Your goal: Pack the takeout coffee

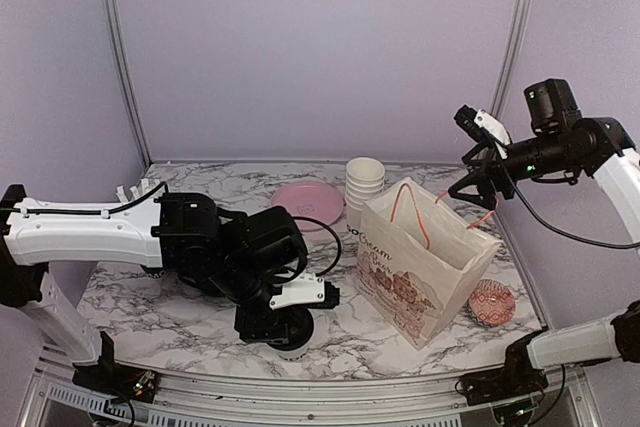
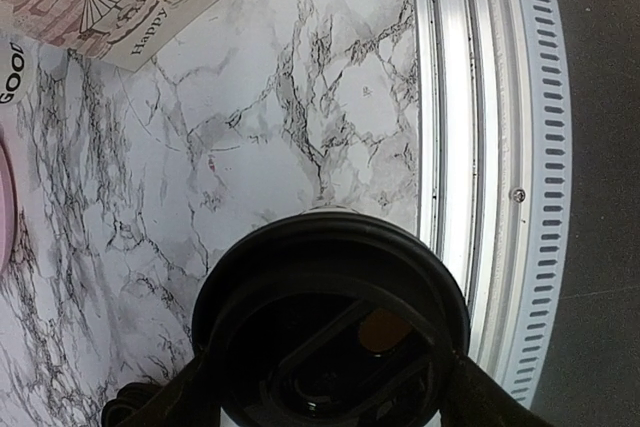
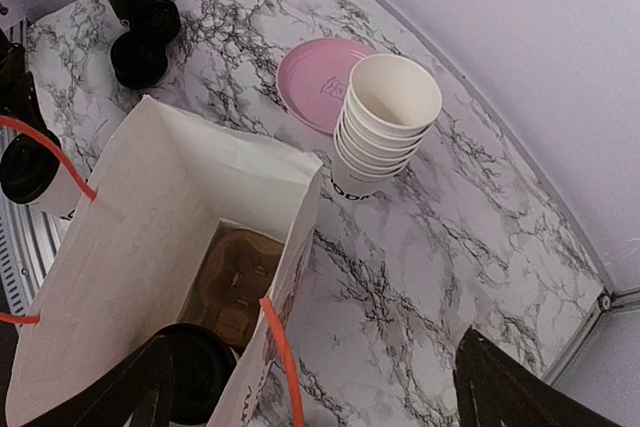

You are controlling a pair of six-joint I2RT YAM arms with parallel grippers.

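Left gripper (image 2: pixel 330 397) straddles a lidded coffee cup (image 2: pixel 330 287) standing right by the near-edge rail (image 2: pixel 470 147), with open marble between it and the paper bag (image 1: pixel 420 262). The fingers sit close either side of the lid, can't tell if they actually clamp. Right gripper (image 3: pixel 325 392) hangs above the bag mouth, jaws wide, nothing in them, and a second coffee cup (image 3: pixel 195 372) sits inside the bag by a cardboard carrier (image 3: pixel 235 277). Table (image 1: pixel 180 297) is white marble with grey veins, stack of empty cups (image 3: pixel 385 122) and pink plate (image 3: pixel 315 77) behind the bag, lilac walls (image 1: pixel 320 47) on three sides.
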